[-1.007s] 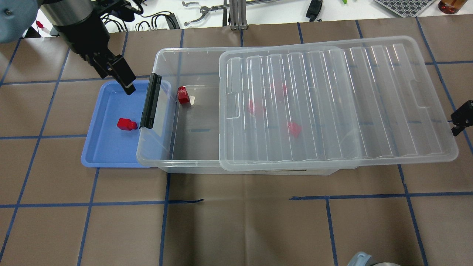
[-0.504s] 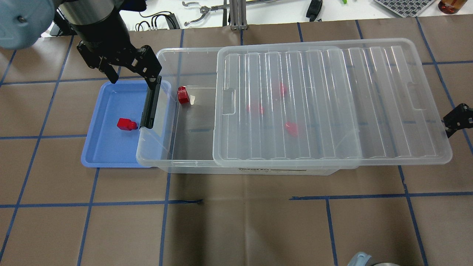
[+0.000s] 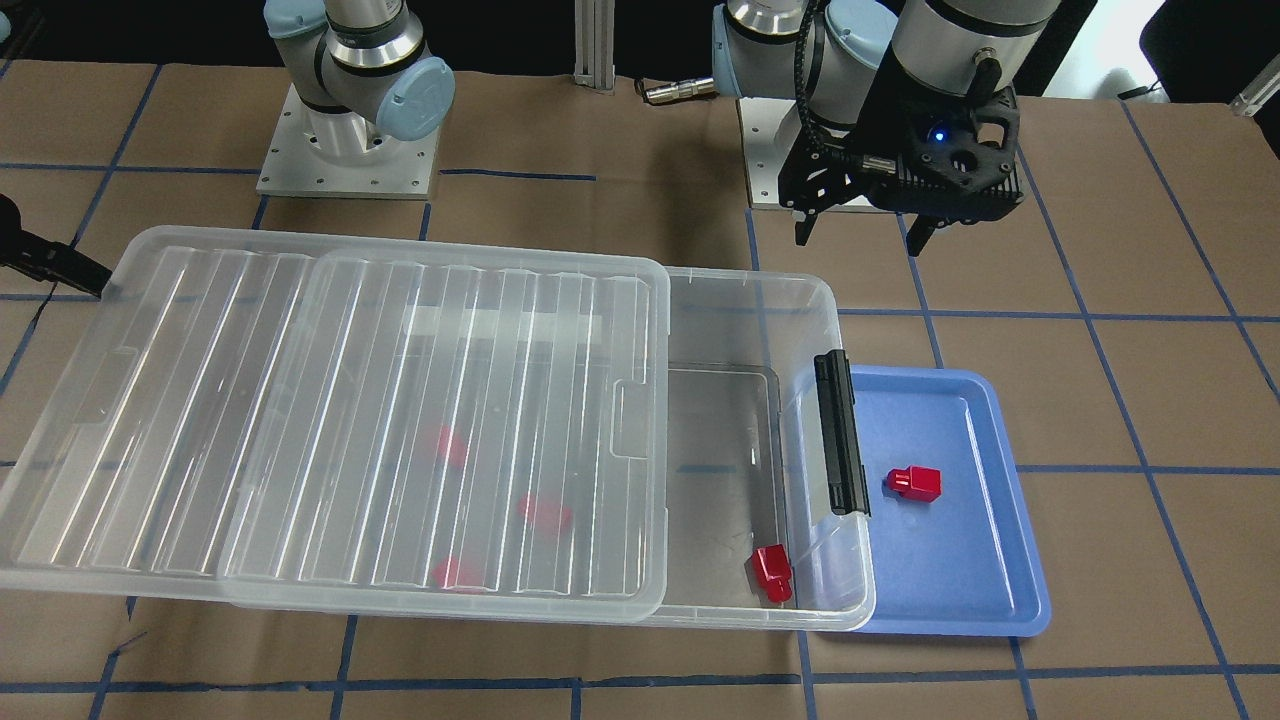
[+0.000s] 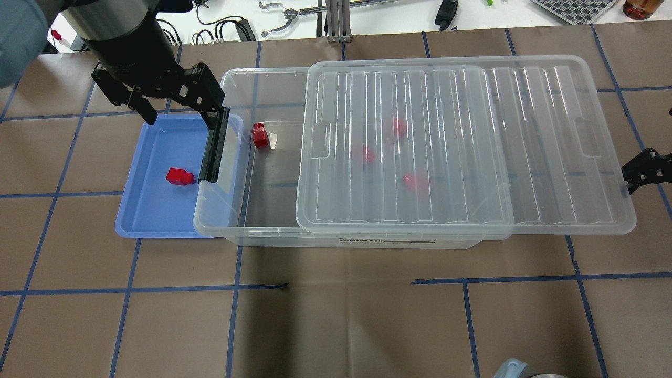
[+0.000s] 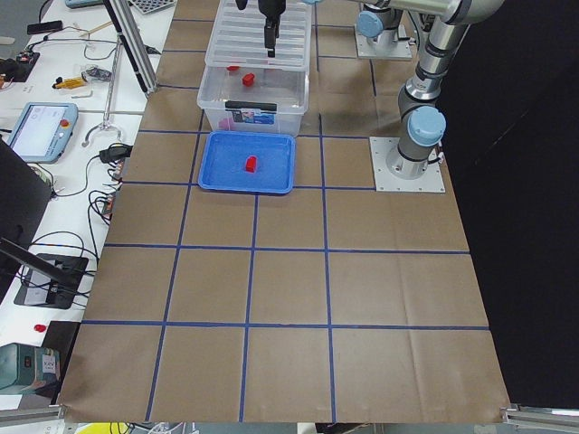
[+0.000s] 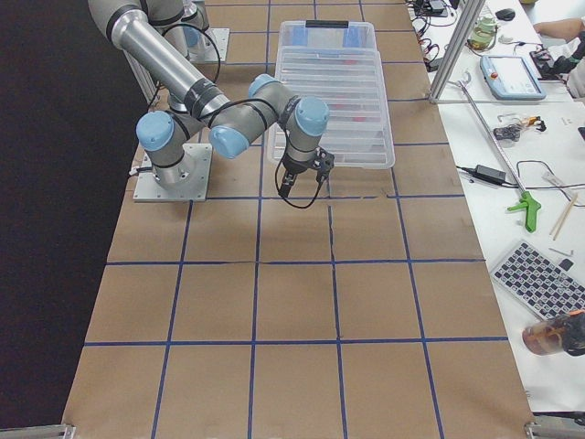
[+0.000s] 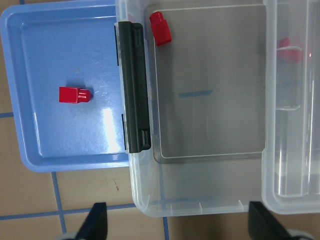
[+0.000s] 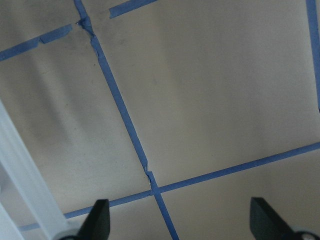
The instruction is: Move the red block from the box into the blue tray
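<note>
One red block [image 4: 180, 176] lies in the blue tray [image 4: 152, 210], also shown in the front view [image 3: 914, 483] and the left wrist view [image 7: 74, 94]. Another red block [image 4: 260, 135] stands in the uncovered end of the clear box [image 4: 262, 233]. Three more show dimly under the ribbed lid [image 4: 462, 147]. My left gripper [image 4: 178, 113] is open and empty, high over the tray's far edge and the black latch [image 4: 214, 149]. My right gripper [image 4: 638, 176] is open and empty at the lid's right end.
The lid covers most of the box and overhangs its right end. The tray's right side is tucked under the box's latch end. Brown paper with blue tape lines covers the table [image 4: 336, 315]. Tools and cables lie beyond the far edge.
The lid has slid left over the box, and my right gripper has followed it left. My left gripper has turned and shifted slightly; it stays above the tray's far edge.
</note>
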Robot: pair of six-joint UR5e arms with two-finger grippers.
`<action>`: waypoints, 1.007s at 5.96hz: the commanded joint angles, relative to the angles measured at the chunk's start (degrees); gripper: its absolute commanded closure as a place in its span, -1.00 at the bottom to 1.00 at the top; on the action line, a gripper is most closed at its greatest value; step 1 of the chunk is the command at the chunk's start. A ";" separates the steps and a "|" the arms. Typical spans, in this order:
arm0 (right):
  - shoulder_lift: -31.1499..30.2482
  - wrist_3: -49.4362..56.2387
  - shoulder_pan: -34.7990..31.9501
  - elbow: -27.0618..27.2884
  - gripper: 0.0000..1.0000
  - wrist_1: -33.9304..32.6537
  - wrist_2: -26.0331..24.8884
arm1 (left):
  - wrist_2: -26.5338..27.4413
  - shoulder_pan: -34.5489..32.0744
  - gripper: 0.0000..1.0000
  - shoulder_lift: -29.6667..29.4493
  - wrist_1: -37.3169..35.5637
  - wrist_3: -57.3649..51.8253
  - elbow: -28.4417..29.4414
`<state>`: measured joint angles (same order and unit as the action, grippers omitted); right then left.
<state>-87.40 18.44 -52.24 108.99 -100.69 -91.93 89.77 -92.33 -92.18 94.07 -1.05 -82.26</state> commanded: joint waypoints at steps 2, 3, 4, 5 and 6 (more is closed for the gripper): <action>-0.84 -2.78 -2.24 0.17 -1.00 0.15 1.05 | -0.12 -0.22 -0.97 1.21 -2.75 2.20 -0.79; -0.93 -3.32 -2.95 0.17 -1.00 0.15 1.31 | -0.12 -0.22 -0.97 1.65 -2.76 2.11 -0.79; -0.93 -3.84 -3.57 0.34 -1.00 0.15 1.93 | -0.21 -0.13 -0.97 1.65 -2.76 2.11 -0.79; -1.02 -4.81 -4.10 0.78 -1.00 0.06 2.02 | -0.30 -0.22 -0.97 1.30 -2.84 2.19 -0.62; -1.02 -5.25 -5.23 0.87 -1.00 0.06 2.02 | -0.30 -0.22 -0.97 1.30 -2.84 2.20 -0.70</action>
<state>-88.38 13.75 -56.54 109.69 -100.61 -89.98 89.50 -92.52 -90.81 91.25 1.12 -82.97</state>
